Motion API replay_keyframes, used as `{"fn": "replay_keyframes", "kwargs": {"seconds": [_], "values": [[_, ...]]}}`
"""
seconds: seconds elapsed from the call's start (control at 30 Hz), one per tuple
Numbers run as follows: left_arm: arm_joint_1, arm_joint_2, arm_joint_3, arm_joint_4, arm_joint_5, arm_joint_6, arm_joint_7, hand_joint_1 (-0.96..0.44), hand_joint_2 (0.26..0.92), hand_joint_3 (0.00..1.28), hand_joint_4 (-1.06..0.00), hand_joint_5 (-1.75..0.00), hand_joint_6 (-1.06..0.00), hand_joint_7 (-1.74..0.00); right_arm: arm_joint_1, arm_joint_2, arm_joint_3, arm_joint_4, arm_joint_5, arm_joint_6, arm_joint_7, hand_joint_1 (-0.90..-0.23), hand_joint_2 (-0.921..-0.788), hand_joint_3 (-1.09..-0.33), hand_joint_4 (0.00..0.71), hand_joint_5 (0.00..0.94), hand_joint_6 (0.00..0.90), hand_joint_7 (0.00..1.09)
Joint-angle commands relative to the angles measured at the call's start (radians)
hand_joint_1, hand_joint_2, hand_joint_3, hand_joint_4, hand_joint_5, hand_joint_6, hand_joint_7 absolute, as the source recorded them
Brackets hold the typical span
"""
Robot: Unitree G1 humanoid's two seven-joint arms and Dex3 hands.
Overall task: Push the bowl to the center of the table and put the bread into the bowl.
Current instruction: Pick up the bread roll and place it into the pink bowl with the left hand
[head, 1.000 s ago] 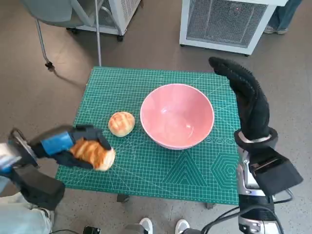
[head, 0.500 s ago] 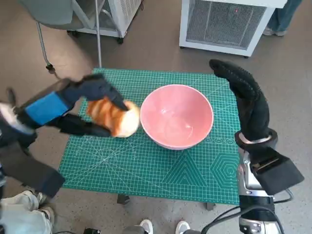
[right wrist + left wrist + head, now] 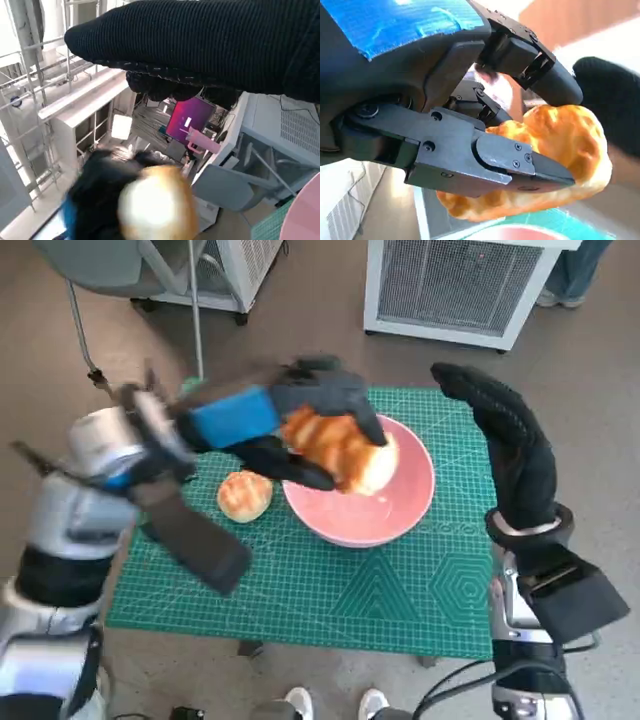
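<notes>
My left hand [image 3: 300,415] grips a golden bread loaf [image 3: 345,452] and holds it over the pink bowl [image 3: 360,515], which stands near the middle of the green mat. The left wrist view shows the black fingers [image 3: 520,52] wrapped round the loaf [image 3: 560,145]. A second, round bread roll [image 3: 246,495] lies on the mat just left of the bowl. My gloved right hand [image 3: 505,445] stands upright at the bowl's right side, holding nothing, its fingers straight and apart from the rim. In the right wrist view the glove [image 3: 210,40] runs along the top, with the loaf [image 3: 157,207] blurred beyond.
The green cutting mat [image 3: 330,590] covers the small table. A white cabinet with a mesh front [image 3: 455,285] stands behind the table, and a chair leg [image 3: 80,330] is at the back left. Shoes [image 3: 300,702] show on the floor below the front edge.
My left hand has lifted the loaf from the mat's front left, swung it up and right past the round roll, and now holds it above the bowl. The right hand has stayed in place.
</notes>
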Motion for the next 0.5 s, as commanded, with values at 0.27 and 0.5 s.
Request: {"fn": "replay_keyframes", "kwargs": {"seconds": [0.27,0.5], "values": [[-0.138,-0.105,-0.159,0.352,0.2,-0.065,0.137,0.0,0.921,0.07,-0.68,-1.09,-0.63,-1.24,0.042,-0.012,-0.013,-0.008,-0.007,-0.004,-0.006,-0.648,-0.921,-0.809,0.212,0.005,-0.001,0.66],[-0.116,-0.134,-0.189,0.417,0.22,-0.019,0.123,0.0,0.921,0.13,-0.61,-1.17,-0.56,-1.3,0.053,-0.011,-0.017,-0.017,-0.018,-0.007,-0.014,-0.648,-0.921,-0.811,0.207,0.002,-0.001,0.66]]}}
